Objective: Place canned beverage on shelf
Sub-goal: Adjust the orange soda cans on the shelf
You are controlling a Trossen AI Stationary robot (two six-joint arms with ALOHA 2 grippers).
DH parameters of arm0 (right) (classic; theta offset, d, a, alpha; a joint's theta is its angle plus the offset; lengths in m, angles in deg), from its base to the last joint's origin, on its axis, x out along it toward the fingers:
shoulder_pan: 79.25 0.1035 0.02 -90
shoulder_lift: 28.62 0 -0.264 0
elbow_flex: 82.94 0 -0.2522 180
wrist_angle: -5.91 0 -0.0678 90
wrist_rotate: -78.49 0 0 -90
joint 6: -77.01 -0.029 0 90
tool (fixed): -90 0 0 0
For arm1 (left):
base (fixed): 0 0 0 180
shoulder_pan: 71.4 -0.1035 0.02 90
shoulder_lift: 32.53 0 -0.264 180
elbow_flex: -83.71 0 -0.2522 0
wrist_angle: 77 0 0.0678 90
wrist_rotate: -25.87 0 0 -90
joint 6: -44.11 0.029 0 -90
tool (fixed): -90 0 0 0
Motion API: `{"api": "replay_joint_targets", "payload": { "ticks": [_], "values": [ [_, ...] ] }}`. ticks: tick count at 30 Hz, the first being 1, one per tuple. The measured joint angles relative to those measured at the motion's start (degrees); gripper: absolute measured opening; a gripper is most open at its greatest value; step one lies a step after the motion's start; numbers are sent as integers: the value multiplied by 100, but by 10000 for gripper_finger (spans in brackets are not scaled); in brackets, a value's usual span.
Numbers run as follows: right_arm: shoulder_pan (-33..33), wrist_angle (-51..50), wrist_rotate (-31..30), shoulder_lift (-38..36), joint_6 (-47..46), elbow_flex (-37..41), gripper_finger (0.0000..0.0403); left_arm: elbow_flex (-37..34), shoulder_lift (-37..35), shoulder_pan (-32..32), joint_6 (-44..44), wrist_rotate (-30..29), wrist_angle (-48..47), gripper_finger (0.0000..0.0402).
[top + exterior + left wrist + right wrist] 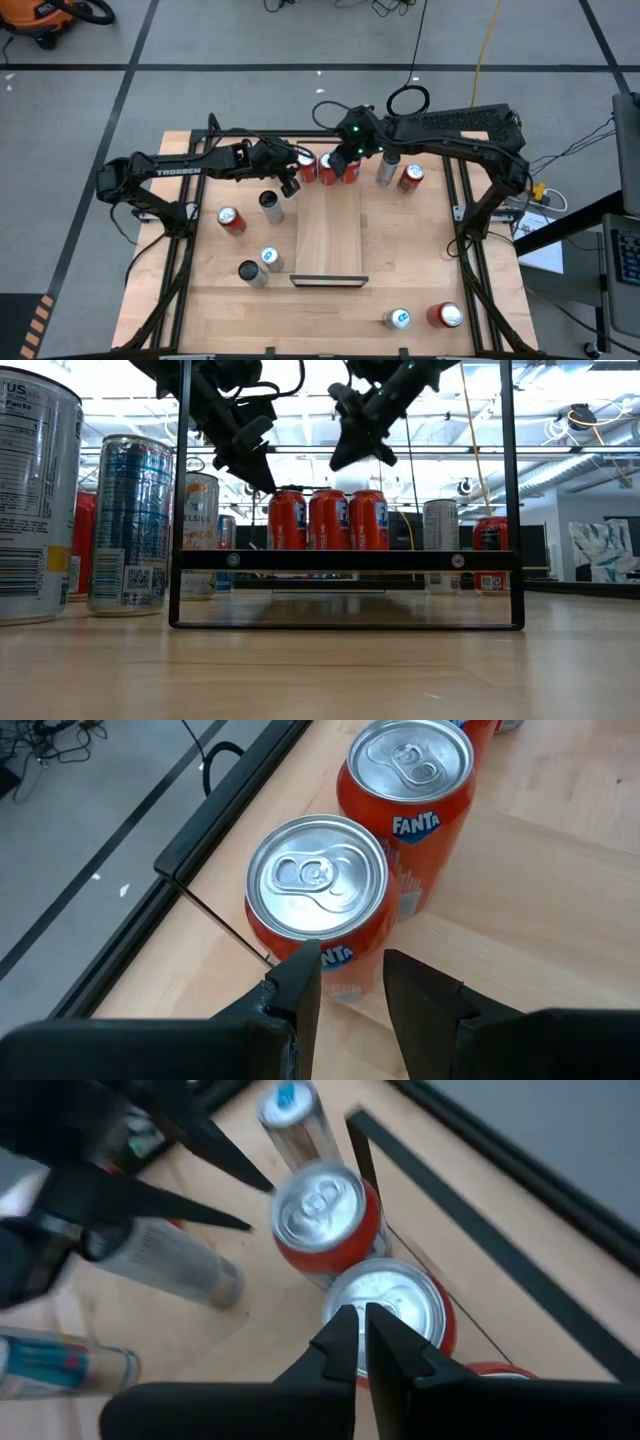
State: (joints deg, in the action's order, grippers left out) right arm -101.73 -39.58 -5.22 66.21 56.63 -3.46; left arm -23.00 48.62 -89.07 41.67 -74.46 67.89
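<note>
Three orange Fanta cans stand upright in a row on the far end of the shelf, a long light-wood board. My left gripper hovers at the leftmost can, coming from the table's left and slanting down. It is open by a narrow gap with nothing between the fingers. My right gripper is shut and empty. It hangs above the middle can, clear of its top in the low view. My left gripper has one fingertip level with the rim of the leftmost can's top, on the side facing the arm. I cannot tell whether it touches the can. The can stands upright on the shelf.
Loose cans stand on the table to the left of the shelf. Others are at the far right and near right. A black lip crosses the shelf's near end.
</note>
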Motion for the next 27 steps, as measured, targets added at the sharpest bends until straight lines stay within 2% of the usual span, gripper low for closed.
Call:
{"api": "replay_joint_targets", "payload": {
  "ticks": [6,13,17,21,27],
  "values": [
    [0,-93,-7,-300,-58,0,0,2,-35,0,4,0,-1,118],
    [0,-856,2,-537,-9,-2,0,38,-89,4,127,0,-115,118],
    [41,-1102,291,-642,75,-5,0,258,-362,92,128,-37,-217,118],
    [148,-1021,446,-557,161,-7,0,500,-588,156,-8,-90,-260,118],
    [305,-394,416,-219,4,-7,0,614,-781,292,-253,-61,-296,118]
  ]
}}
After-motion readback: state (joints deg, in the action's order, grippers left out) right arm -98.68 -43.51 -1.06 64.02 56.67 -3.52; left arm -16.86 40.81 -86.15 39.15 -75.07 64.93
